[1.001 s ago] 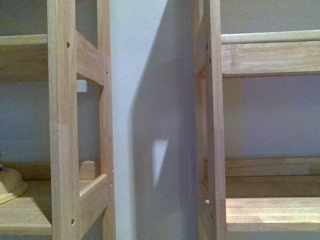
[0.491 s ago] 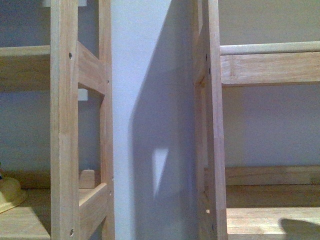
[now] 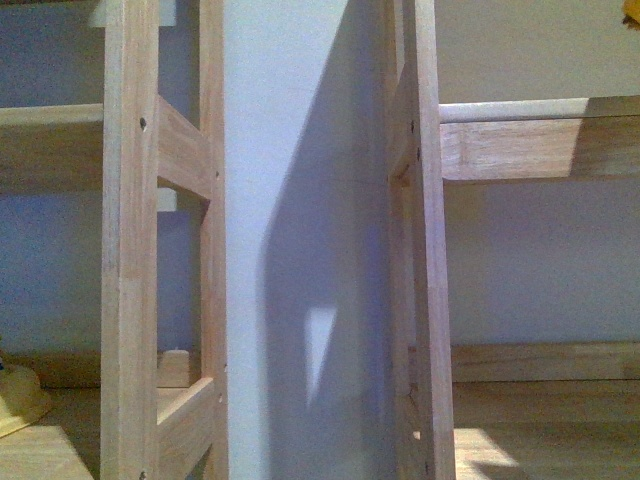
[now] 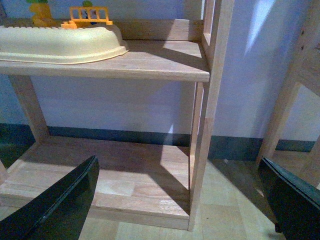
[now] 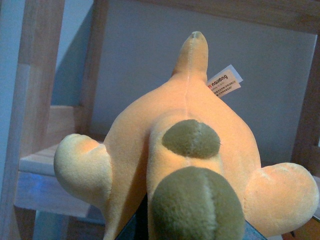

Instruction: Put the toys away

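Orange plush toy (image 5: 185,145) filling right wrist view, close before a wooden shelf (image 5: 40,160) edge; right gripper's grip impossible to tell. Left gripper (image 4: 180,200) spread apart, empty, facing open lower shelf (image 4: 130,170).

My left gripper (image 4: 180,200) hangs with its jaws spread wide, the two dark fingers (image 4: 60,205) at opposite edges of the left wrist view and nothing between them. My right gripper is hidden in the right wrist view. Neither of my arms shows in the front view.
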You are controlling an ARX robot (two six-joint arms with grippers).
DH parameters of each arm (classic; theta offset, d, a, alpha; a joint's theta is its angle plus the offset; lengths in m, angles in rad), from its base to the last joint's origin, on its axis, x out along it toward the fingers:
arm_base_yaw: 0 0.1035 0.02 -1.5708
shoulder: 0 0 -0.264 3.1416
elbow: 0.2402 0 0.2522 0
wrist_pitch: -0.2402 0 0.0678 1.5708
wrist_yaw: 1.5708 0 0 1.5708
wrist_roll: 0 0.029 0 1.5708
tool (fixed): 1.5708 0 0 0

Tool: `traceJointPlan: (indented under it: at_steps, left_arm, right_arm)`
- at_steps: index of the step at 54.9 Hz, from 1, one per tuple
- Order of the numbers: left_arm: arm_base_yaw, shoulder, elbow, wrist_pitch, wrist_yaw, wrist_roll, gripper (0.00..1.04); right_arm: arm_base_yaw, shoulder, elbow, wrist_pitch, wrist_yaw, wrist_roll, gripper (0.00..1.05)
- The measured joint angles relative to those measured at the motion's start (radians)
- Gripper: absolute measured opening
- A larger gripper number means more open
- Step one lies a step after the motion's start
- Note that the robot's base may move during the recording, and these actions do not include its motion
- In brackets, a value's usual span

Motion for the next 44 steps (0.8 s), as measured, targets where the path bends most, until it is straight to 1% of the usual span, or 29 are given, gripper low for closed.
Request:
traceJointPlan:
  at_steps: [11,21,44]
  left_arm:
    - [0.000,0.000,0.000,0.000,0.000,0.000,0.99]
    - [0.000,0.000,0.000,0.000,0.000,0.000,0.99]
    - [0.000,0.000,0.000,0.000,0.000,0.000,0.99]
  right_arm:
    - [0.042,0.096,0.096,0.016,-0.013,0.007,0.10]
    - [0.034,0.200,0.199,0.016,-0.043,0.048,0.10]
    - [0.035,0.392,0.412,-0.004,-0.092,0.089,0.10]
